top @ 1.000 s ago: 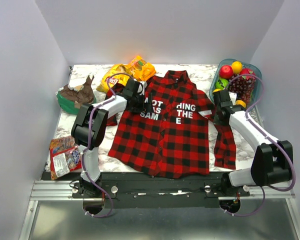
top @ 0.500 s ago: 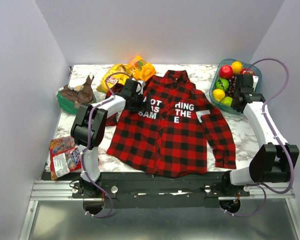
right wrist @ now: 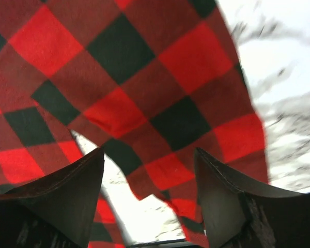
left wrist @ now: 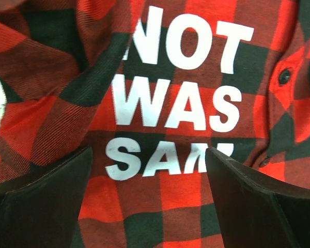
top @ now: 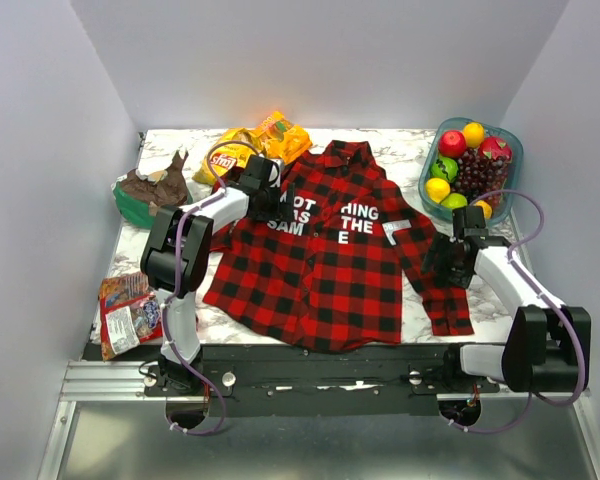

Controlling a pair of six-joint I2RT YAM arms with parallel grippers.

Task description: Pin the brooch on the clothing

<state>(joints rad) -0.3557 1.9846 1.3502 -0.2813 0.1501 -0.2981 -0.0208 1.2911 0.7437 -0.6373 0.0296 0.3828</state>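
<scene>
Right gripper (top: 448, 262) swung back from the fruit bowl (top: 423, 185) to the plaid shirt (top: 320, 280) sleeve by the right edge. Both jaws are apart, left gripper (top: 268, 200) over the lettering. Fabric looks floppy, probably best pinched flat at the chest. Can't see the brooch

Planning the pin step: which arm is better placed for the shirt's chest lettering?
Left. The left end effector hovers open over the NOT WAS SAM lettering; the right end effector is off over the sleeve.

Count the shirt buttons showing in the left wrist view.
2: one button right of NOT, a second button lower, right of SAM, partly tucked. More may lie outside this view.
</scene>
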